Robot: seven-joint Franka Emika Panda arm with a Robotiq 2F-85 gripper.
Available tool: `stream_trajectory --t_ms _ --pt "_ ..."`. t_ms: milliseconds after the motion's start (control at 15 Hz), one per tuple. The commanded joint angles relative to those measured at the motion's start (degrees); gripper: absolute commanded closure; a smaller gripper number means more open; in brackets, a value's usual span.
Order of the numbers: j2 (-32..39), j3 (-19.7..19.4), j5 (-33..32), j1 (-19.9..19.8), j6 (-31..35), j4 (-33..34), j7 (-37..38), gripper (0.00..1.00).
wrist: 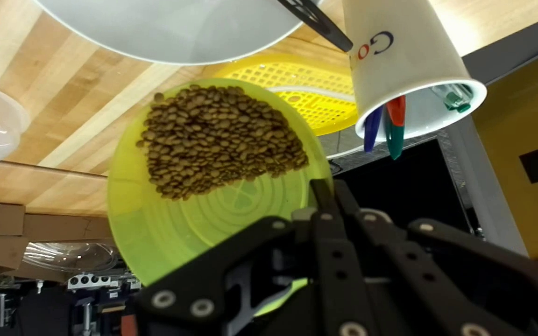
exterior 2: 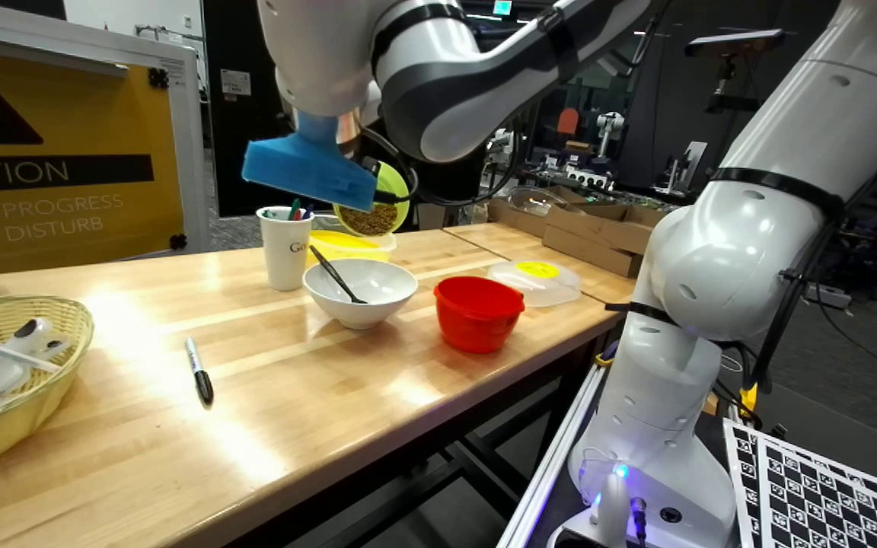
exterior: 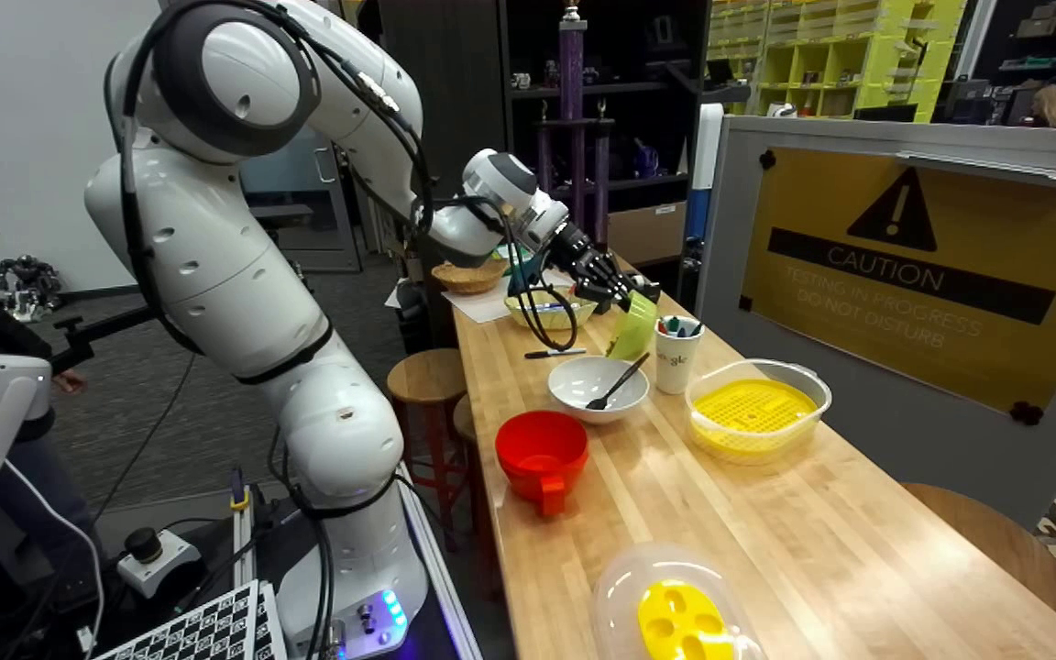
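Observation:
In the wrist view my gripper point(wrist: 330, 190) is shut on the wall of a translucent yellow-green bowl point(wrist: 245, 205), one finger inside and one outside. The bowl is tilted on its side, and brown lentil-like pellets point(wrist: 217, 140) lie heaped against its lower wall. It hangs above the table, near a white bowl point(exterior 2: 358, 308) with a black spoon point(exterior 2: 336, 274) leaning in it. A white cup point(exterior 2: 282, 255) of markers stands close by. Both exterior views show the green bowl tilted, while the blue block point(exterior 2: 309, 171) on the wrist hides the fingers in an exterior view.
A red bowl point(exterior: 542, 449) stands near the table edge. Across from it sits a clear container with a yellow strainer point(exterior: 757, 408); a clear lid point(exterior: 615, 587) lies farther along. A marker point(exterior 2: 199, 373), a wicker basket point(exterior 2: 43, 403) and cardboard boxes point(exterior 2: 594, 236) are also there. A grey partition borders the table.

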Motion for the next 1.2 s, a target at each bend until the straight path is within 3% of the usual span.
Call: stream_trajectory --t_ms 0,1133 --pt "-0.28 0.18 -2.52 1.9 -3.27 0.11 3.08 0.99" --pt "4.34 0.95 -5.54 6.13 -10.36 4.46 5.63 0.99"
